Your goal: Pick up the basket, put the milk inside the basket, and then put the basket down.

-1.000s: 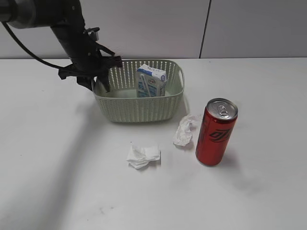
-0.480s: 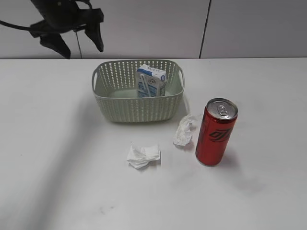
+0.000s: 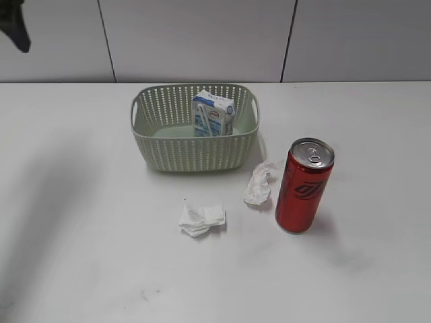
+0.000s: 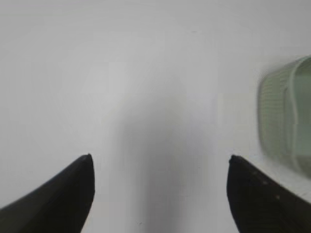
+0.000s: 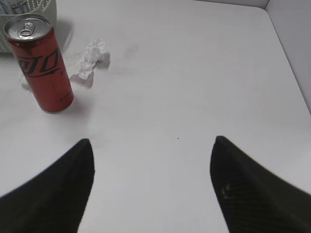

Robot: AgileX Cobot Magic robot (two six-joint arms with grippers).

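Observation:
The sage-green basket [image 3: 195, 145] stands on the white table, back centre. The white and blue milk carton [image 3: 213, 114] stands upright inside it, against the far right side. My left gripper [image 4: 159, 160] is open and empty above bare table, with the blurred basket end [image 4: 286, 116] to its right; only a dark tip of that arm shows at the top left corner of the exterior view. My right gripper [image 5: 153, 141] is open and empty over bare table, right of the can; it is out of the exterior view.
A tall red soda can [image 3: 304, 194] stands right of the basket and also shows in the right wrist view [image 5: 40, 61]. Two crumpled tissues lie in front of the basket, one by the can [image 3: 261, 182] and one at centre [image 3: 200, 219]. The table's right edge [image 5: 286, 53] is near.
My left arm has let go of the basket's left end and risen up and left, almost out of the exterior view. The basket and milk have stayed in place.

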